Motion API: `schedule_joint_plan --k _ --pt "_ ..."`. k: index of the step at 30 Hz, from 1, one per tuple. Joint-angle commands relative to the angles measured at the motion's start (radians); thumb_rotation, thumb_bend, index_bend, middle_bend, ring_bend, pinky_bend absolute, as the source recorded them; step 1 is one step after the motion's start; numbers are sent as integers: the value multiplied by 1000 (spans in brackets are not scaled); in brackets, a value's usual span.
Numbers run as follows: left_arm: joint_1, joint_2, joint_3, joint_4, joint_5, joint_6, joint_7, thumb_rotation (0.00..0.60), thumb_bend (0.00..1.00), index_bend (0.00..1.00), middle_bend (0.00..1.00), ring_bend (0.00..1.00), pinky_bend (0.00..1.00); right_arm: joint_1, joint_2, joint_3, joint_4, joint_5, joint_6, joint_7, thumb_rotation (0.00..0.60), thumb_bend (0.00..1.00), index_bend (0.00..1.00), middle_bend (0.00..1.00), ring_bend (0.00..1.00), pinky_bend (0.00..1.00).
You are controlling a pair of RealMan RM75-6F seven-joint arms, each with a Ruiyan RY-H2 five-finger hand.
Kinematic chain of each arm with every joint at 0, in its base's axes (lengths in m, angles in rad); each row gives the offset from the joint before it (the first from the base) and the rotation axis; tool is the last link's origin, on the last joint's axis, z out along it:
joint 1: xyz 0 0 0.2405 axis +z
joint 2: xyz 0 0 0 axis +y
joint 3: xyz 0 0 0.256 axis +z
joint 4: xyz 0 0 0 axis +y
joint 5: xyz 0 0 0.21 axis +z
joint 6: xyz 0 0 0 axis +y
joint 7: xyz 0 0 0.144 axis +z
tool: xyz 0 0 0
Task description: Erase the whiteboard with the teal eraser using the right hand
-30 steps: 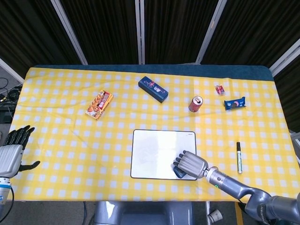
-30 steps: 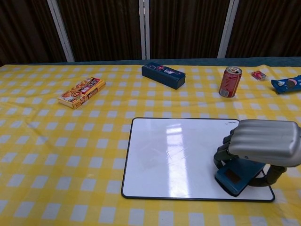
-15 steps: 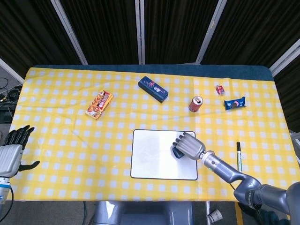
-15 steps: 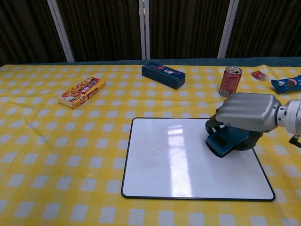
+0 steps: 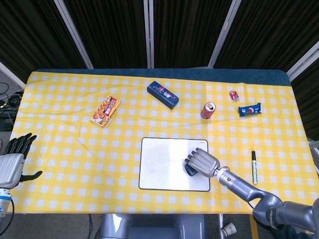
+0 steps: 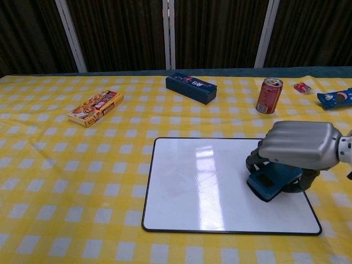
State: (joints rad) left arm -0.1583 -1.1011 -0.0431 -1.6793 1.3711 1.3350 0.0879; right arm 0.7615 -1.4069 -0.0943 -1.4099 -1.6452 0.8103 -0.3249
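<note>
one teal eraser under right hand, long axis diagonal on whiteboard.

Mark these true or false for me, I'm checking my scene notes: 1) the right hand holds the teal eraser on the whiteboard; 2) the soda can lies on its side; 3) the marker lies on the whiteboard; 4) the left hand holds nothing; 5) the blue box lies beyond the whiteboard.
1) True. The right hand grips the teal eraser on the whiteboard, towards its right side.
2) False. The soda can stands upright.
3) False. The marker lies on the tablecloth, right of the board.
4) True. The left hand is at the table's left edge, fingers apart.
5) True. The blue box lies on the far side.
</note>
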Motion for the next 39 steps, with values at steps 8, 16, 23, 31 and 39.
schedule_joint_plan --k 8,16,23,31,39 --pt "0 -2 1 -3 0 0 6 600 0 0 0 0 0 -14 48 -77 -115 -58 -20 -36 600 614 632 638 531 490" --pt "0 1 1 -4 0 1 -1 600 0 0 0 0 0 -21 22 -30 -50 -41 16 -56 600 616 632 639 531 491" --pt "0 2 1 -2 -1 -1 -2 600 0 0 0 0 0 -17 -16 34 40 21 21 -57 600 623 632 639 531 490" --pt "-2 -1 1 -1 -6 -6 4 600 0 0 0 0 0 0 -36 75 66 60 12 -61 600 626 632 639 531 490" --pt "-2 0 1 -1 -5 -6 1 600 0 0 0 0 0 4 -43 59 26 69 -9 -76 600 632 632 640 531 490"
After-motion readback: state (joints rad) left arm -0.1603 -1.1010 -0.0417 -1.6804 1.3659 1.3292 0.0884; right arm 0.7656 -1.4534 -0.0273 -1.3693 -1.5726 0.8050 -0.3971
